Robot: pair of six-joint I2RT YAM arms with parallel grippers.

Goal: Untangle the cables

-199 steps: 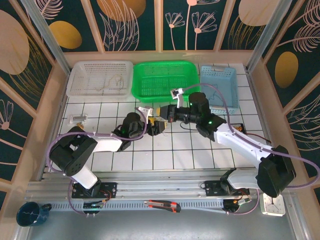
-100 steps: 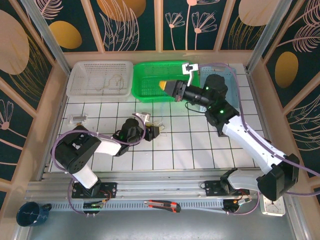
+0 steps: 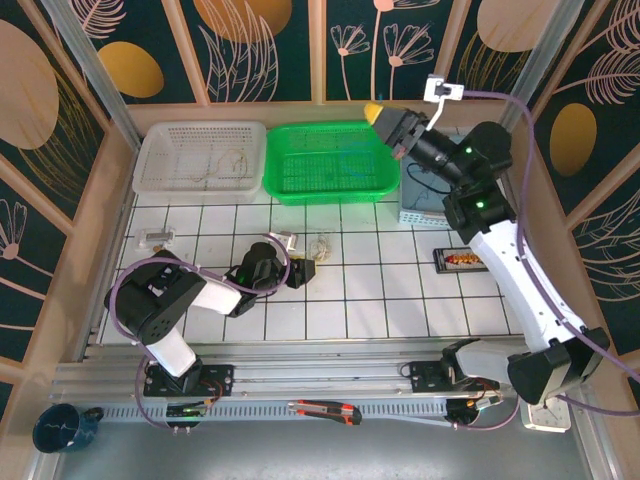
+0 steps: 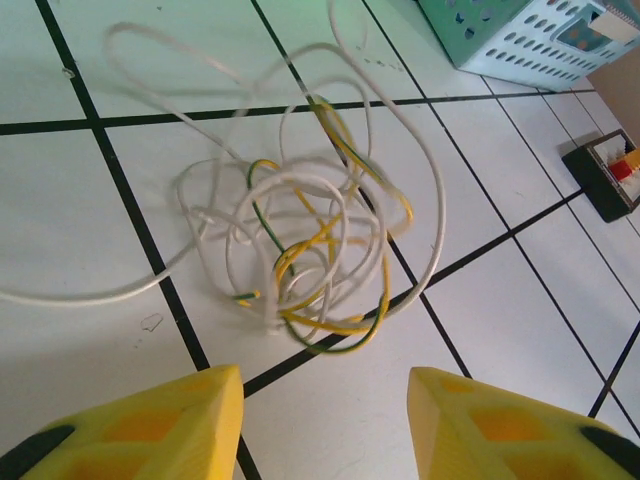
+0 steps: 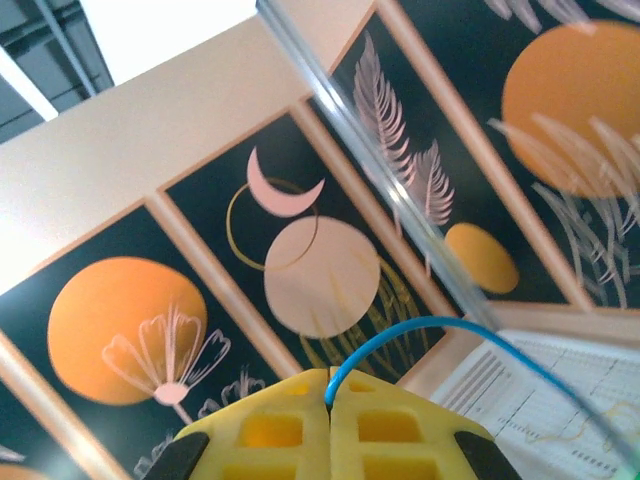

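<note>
blue cable [image 5: 430, 320] — blurred, maybe slack — pinched in right tool [image 5: 329, 395].

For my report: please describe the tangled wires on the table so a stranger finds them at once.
On the white tiled table, near the green basket, the cable clump lies before the open left claw. It alone there is a loose knot of thin white and yellow-green cords.

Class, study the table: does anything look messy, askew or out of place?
Yes. A clump of white and yellow-green cords lies knotted on the white tiles, loops crossing, just ahead of the open left pincer. Separately, the right pincer is shut on a blue cord, held up high.
</note>
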